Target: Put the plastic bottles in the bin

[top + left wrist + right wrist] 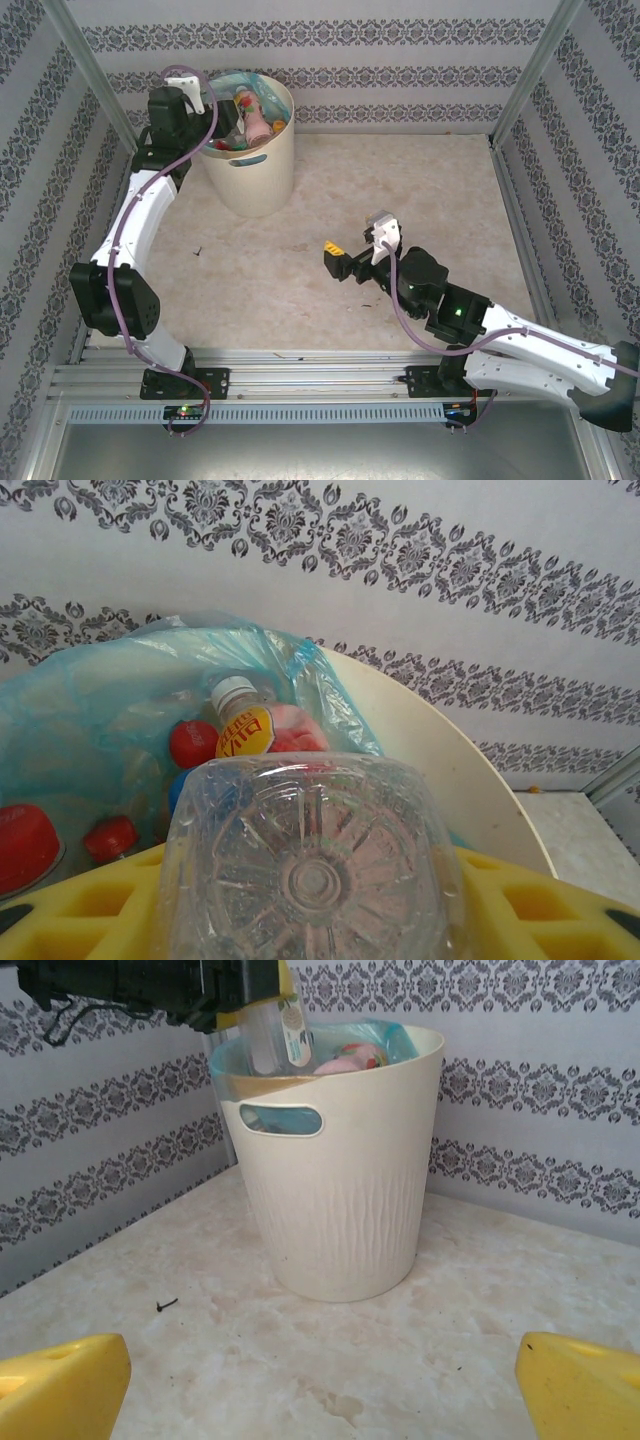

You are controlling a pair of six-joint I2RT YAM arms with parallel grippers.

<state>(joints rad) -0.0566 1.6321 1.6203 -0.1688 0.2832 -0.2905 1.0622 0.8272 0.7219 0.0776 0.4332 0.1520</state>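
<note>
We see a left arm point(140, 215) and a right arm point(540, 345) in glossy white shells with black joint housings. We note lilac cables point(400, 305) along both, yellow recessed plastic fingers point(62, 1384) and one green light point(459, 311).

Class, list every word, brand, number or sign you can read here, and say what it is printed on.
No text reads for certain.
On the yellow-label bottle in the bin: red letters, sideways, too blurred to read.
On the held bottle: pale label, print too small.
On the pink-label bottle: print too small.
</note>
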